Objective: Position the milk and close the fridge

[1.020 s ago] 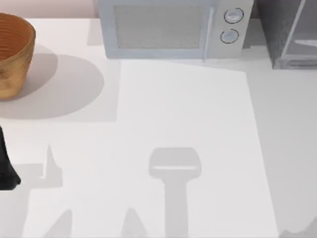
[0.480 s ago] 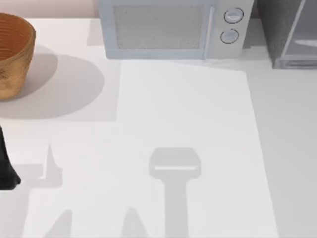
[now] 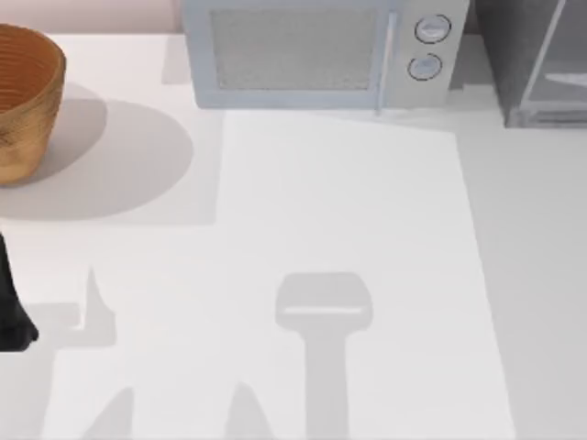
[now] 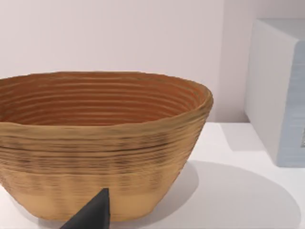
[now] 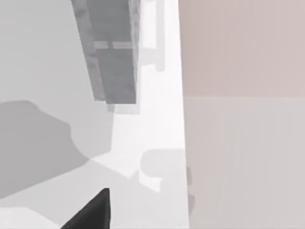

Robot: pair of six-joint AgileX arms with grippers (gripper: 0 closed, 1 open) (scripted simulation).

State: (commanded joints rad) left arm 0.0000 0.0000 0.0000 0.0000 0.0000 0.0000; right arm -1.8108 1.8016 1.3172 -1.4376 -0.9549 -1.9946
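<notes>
**Both arms pulled back, fridge sitting at the far right corner**

Top view first. The fridge [image 3: 537, 60] is at the far right corner of the desk [image 3: 348, 238], cut off by the frame edge, so I only get its speckled dark grey top, a lighter grey panel and some pale trim. I can't tell from here whether the door is fully shut. Just to its left is the pale blue-grey microwave [image 3: 321, 55] with its two round dials, pushed against the back wall. Over at the far left there's a woven brown basket [image 3: 23, 101], well apart from the microwave. A dark bit of my left arm [image 3: 11, 312] pokes in at the left edge, about halfway down the desk. I can't locate the milk on the desk.

Left wrist view: the camera looks straight at the basket [image 4: 100, 143], which sits upright on the desk, with the side of the microwave [image 4: 279, 90] off behind it. One dark fingertip [image 4: 93, 214] of my left hand shows low in the frame, near the basket's base. One finger isn't enough, so I can't tell if that hand is wide or narrow.

Right wrist view: the fridge [image 5: 112, 52] shows as a grey speckled block against the pale wall, seen at an odd tilt. A single dark fingertip [image 5: 93, 212] of my right hand shows, well apart from the fridge. Same deal, can't tell how wide that hand is.
</notes>
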